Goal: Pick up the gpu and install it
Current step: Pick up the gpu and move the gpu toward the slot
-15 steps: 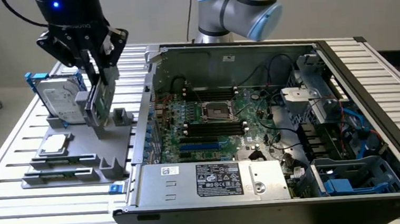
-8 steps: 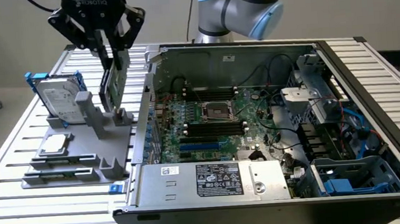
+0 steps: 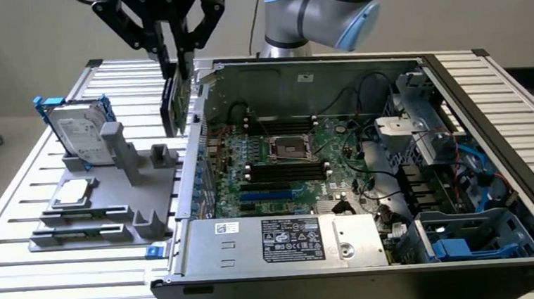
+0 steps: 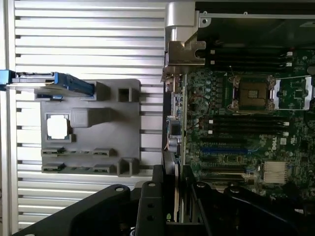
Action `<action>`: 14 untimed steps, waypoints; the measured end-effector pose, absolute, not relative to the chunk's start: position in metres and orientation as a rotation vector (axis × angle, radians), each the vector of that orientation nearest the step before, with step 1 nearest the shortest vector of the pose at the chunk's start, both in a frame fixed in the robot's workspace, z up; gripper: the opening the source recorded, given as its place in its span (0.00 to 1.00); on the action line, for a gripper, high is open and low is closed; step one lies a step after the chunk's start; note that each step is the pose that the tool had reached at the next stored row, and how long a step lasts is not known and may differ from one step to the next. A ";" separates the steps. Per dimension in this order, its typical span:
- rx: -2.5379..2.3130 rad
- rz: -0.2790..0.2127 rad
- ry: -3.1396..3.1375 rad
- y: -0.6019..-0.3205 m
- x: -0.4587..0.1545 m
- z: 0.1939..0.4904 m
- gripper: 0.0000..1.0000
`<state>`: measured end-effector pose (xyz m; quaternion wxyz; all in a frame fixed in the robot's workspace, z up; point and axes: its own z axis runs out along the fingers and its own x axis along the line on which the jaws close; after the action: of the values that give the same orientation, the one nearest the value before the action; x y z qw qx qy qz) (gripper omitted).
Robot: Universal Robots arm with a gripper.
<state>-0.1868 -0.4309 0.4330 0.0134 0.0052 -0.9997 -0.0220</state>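
A: What is the tool (image 3: 174,66) doing?

B: Its two black fingers (image 3: 161,40) are drawn in partway and pinch the gpu (image 3: 171,107) by its upper edge, one finger on each flat face. Nothing else is in the grip.

A: How does the card sit?

B: It hangs straight down from the tool, upright on its edge. In the wrist view it shows edge-on, as a thin strip between the fingers.

A: Is it resting on anything?

B: Its lower end is in the air, off the gray fixture (image 3: 101,203) and above the near wall of the open computer case (image 3: 487,63). I cannot tell whether it brushes that wall.

A: What lies around the tool?

B: Below it, towards the exterior view's left, is the fixture on the slatted tabletop (image 3: 31,279). The hard drive (image 3: 83,138) in its blue frame stands upright in one slot there, and the small square silver chip (image 3: 72,193) lies flat in a recess further from the tool. Both are well apart from the fingers.

A: And on the other side?

B: Below it, towards the exterior view's right, is the motherboard (image 3: 278,170) in the case floor. The CPU socket (image 3: 291,148) is near the board's middle, and a blue expansion slot lies on the side of it nearer the exterior camera. The card is above the board's edge, not seated in any slot.
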 end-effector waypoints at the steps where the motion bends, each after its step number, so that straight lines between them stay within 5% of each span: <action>1: 0.016 -0.068 -3.114 -0.431 -0.182 0.433 0.26; 14: 0.016 -0.068 -3.109 -0.431 -0.123 0.426 0.26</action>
<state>-0.1230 -0.4309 0.4265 0.0159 0.0051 -0.9996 -0.0219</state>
